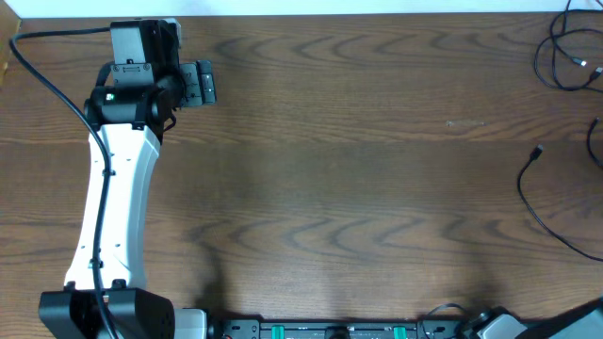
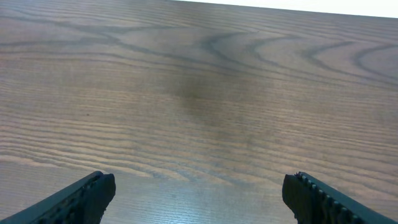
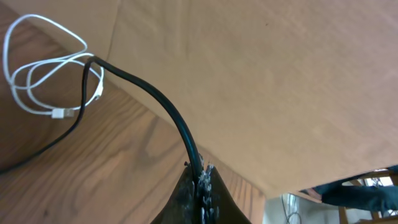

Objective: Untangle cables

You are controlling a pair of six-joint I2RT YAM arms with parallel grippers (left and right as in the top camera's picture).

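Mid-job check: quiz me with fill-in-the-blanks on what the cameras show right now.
1. The cable pinched in the shut right gripper is ____ in colour.
2. The left gripper hovers over the bare table with its jaws ____, holding nothing.
3. In the right wrist view, the coiled cable lying past the held one is ____ in colour.
4. In the overhead view, the loose black cables lie along the table's ____ edge.

Missing words: black; open; white; right.

Table (image 1: 358, 188) middle open; cables (image 1: 577, 64) crowd right edge (left arm (image 1: 118, 188) along left side).
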